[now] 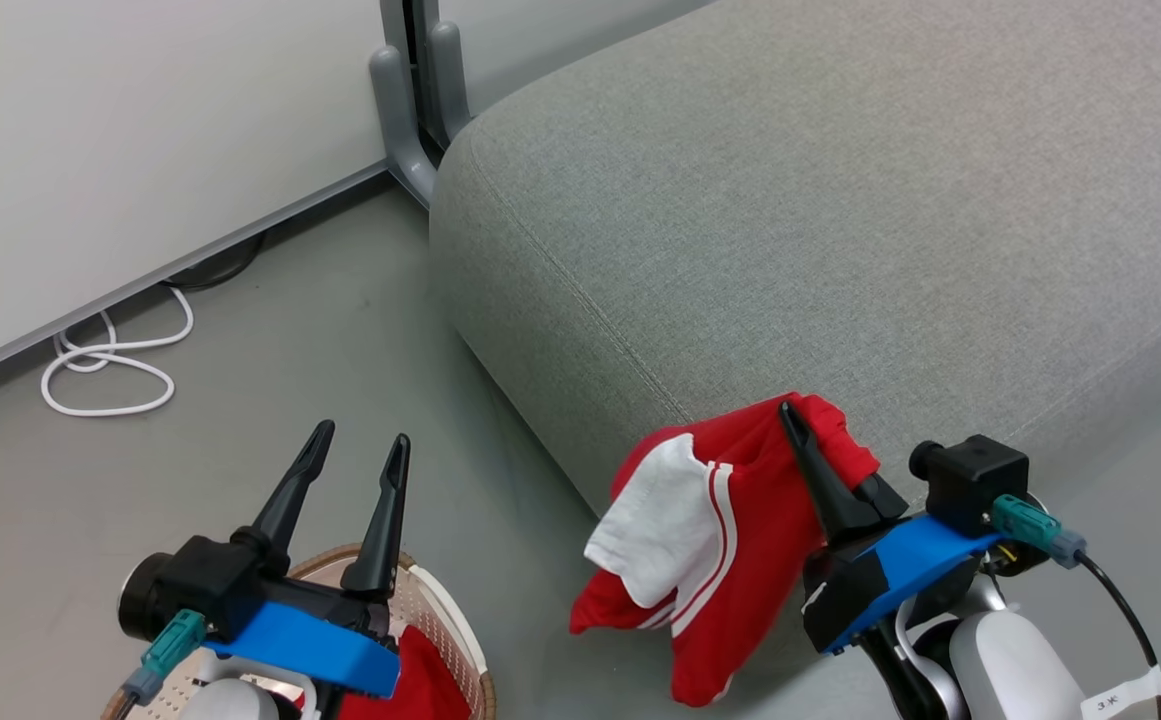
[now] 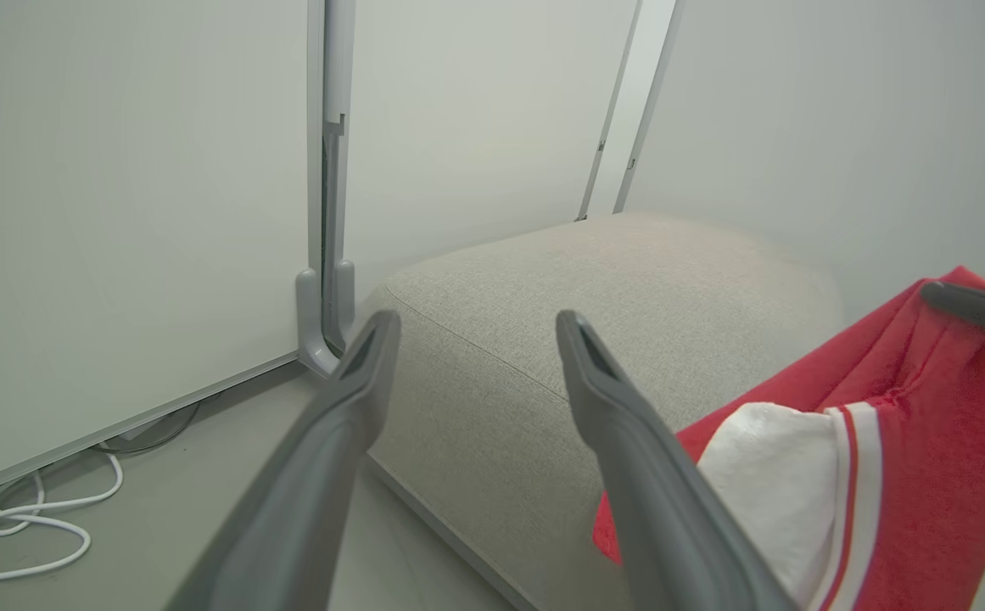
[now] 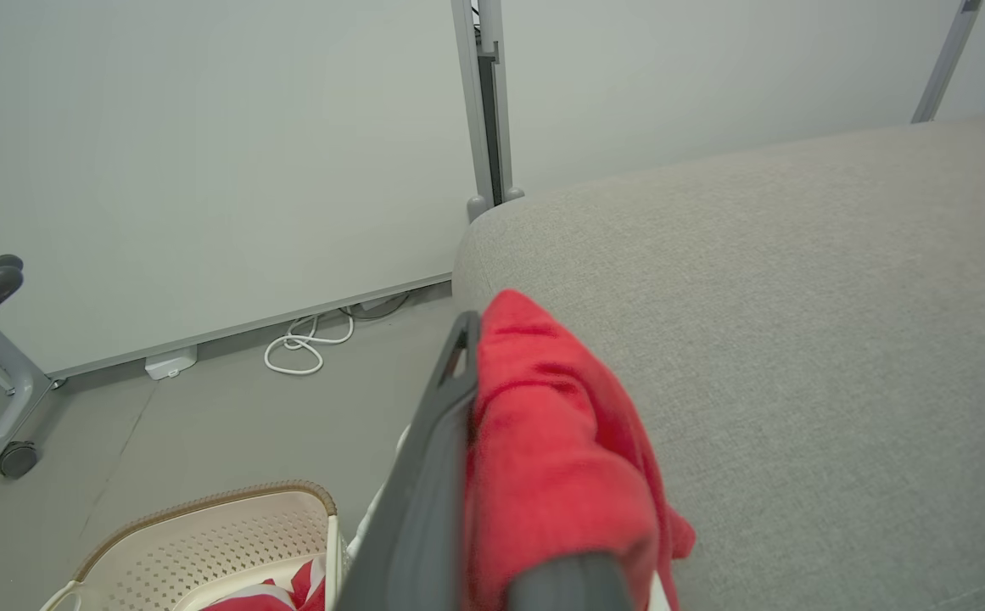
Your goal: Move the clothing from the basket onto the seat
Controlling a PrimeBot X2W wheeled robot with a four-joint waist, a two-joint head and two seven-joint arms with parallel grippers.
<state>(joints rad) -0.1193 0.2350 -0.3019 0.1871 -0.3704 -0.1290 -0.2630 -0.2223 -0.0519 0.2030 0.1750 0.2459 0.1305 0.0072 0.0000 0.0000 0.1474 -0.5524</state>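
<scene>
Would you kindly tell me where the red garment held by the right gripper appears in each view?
Head view: garment lower centre-right, before the seat.
Left wrist view: garment at the right edge.
Right wrist view: garment bottom centre, against the seat.
Shared landmark: the seat's rounded corner beside the grey post.

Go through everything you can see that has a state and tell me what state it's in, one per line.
left gripper, open, holding nothing, above the basket.
right gripper, shut on the held garment.
held garment, hanging from the right gripper at the seat's front edge, not laid down.
second garment, lying in the basket.
basket, upright on the floor, one garment inside.
white cable, loosely coiled on the floor.
</scene>
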